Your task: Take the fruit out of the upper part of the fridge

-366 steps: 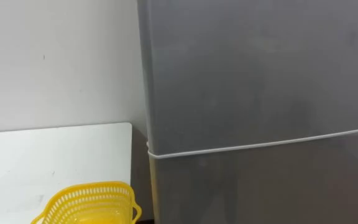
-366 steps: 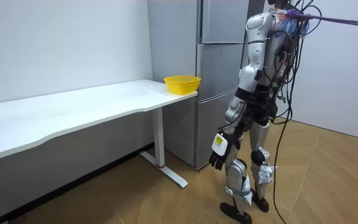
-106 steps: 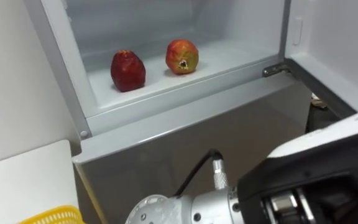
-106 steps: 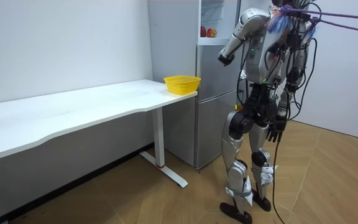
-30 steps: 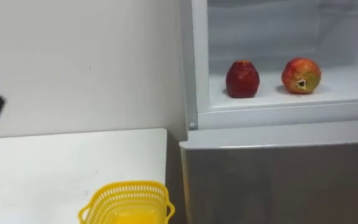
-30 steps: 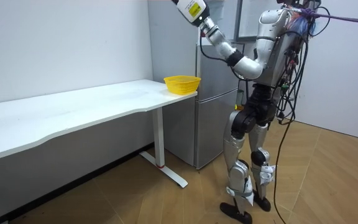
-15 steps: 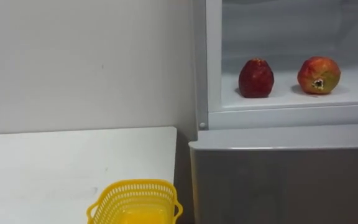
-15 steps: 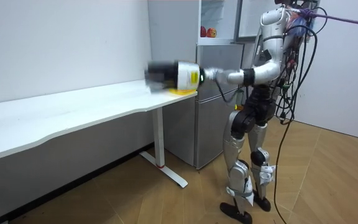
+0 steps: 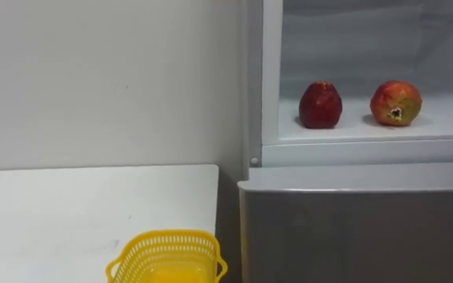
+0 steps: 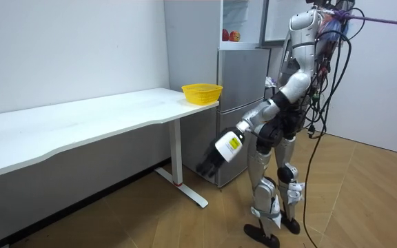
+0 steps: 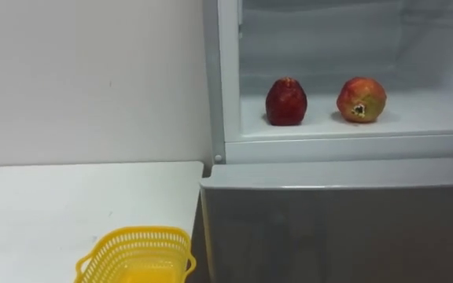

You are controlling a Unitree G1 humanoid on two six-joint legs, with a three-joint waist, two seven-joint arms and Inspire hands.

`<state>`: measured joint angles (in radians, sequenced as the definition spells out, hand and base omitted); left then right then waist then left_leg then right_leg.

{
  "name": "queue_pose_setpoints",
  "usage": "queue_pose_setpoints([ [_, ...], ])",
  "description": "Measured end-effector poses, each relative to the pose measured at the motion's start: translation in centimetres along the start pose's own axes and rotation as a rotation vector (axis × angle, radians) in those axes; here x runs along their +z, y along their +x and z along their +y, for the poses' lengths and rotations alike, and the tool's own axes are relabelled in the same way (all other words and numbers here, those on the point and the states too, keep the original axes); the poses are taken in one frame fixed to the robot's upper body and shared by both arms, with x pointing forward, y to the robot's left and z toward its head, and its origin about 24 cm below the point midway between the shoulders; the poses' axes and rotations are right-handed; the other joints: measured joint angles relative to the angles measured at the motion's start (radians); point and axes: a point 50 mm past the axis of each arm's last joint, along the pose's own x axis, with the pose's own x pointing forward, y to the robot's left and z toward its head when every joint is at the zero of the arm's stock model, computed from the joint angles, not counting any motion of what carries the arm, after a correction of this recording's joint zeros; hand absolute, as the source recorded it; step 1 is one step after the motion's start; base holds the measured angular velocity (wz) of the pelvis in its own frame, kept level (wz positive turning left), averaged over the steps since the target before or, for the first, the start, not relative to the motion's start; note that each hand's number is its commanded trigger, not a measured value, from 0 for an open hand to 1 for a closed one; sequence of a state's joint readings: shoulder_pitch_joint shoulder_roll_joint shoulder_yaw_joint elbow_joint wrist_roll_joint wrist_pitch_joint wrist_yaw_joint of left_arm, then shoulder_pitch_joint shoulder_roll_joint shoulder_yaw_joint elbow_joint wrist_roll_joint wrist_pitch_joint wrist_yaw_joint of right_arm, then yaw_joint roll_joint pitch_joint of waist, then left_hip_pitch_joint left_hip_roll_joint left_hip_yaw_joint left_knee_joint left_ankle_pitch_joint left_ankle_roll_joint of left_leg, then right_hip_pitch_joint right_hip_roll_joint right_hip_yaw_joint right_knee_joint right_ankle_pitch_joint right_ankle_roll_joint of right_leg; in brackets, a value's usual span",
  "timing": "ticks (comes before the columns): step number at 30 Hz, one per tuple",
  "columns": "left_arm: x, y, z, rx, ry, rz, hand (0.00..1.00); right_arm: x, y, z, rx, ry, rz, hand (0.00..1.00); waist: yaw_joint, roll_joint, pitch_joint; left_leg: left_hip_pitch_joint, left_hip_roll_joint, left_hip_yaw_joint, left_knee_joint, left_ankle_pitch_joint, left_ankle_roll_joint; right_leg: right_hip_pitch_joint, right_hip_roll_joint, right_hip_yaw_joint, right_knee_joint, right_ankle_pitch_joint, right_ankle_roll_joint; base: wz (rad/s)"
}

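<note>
While facing the open upper fridge (image 9: 352, 47) from the wooden floor (image 10: 364, 200), stands upright at the right of the room view, just past the far end of the long white bench (image 10: 81, 124), left arm angled down and forward. Hangs the left robot hand (image 10: 209, 165) low, well under bench height, in front of the grey lower fridge door (image 9: 360, 228), close to it, contact with it not clear. Cannot tell open from closed for that robot hand, dark and small from across the room. Up in the lit white compartment, resting on its shelf (image 9: 447, 118) and well apart from the robot hand: a dark red fruit (image 9: 321, 104) on the left, close to the compartment's left wall, and a red-and-yellow fruit (image 9: 395, 103) to its right, near each other yet apart, with the dark blossom end of the second turned toward the near side. Both set a little back from the shelf's front lip, neither gripped. Below that lip, the flat grey top edge and face of the lower door. Left of the fridge, a plain pale wall (image 9: 93, 79) behind the bench. At the bench's right end, just beside the fridge's side: a yellow mesh basket (image 9: 167, 255), upright, mouth open to the top, cut off by the bottom edge of both eye views.
</note>
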<state>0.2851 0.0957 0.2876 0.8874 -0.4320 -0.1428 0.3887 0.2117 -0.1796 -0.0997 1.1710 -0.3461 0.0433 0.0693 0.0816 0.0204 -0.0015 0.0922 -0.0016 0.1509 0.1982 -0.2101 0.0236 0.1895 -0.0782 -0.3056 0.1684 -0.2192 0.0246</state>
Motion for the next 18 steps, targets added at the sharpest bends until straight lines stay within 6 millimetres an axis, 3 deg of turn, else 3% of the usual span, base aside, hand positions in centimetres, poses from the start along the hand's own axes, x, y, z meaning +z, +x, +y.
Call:
queue_pose_setpoints([
  [5,-4.4,-0.4,1.2,-0.049,0.099,0.211,0.00,-0.5,0.0,0.3,0.012,-0.002,0.044,0.00,-0.006,-0.006,-0.0015,0.003,-0.002,0.013,0.001,0.001,0.001,-0.009,-0.009,0.005,0.001,-0.006,0.001,-0.07],
  [8,-5.5,-0.8,1.2,-0.103,0.152,0.273,0.00,-0.2,0.1,0.5,0.017,0.000,0.039,0.00,-0.009,-0.017,0.0012,-0.013,-0.004,0.012,0.001,0.002,0.004,-0.021,-0.008,0.009,0.000,-0.006,0.001,0.00],
  [18,-5.4,-0.8,-0.5,-0.262,0.215,0.325,0.00,-0.6,0.2,1.2,0.030,0.005,0.084,0.00,-0.029,-0.014,0.0029,-0.011,-0.007,0.014,-0.001,0.002,0.004,-0.021,-0.001,0.028,0.001,-0.006,0.004,-0.01],
])
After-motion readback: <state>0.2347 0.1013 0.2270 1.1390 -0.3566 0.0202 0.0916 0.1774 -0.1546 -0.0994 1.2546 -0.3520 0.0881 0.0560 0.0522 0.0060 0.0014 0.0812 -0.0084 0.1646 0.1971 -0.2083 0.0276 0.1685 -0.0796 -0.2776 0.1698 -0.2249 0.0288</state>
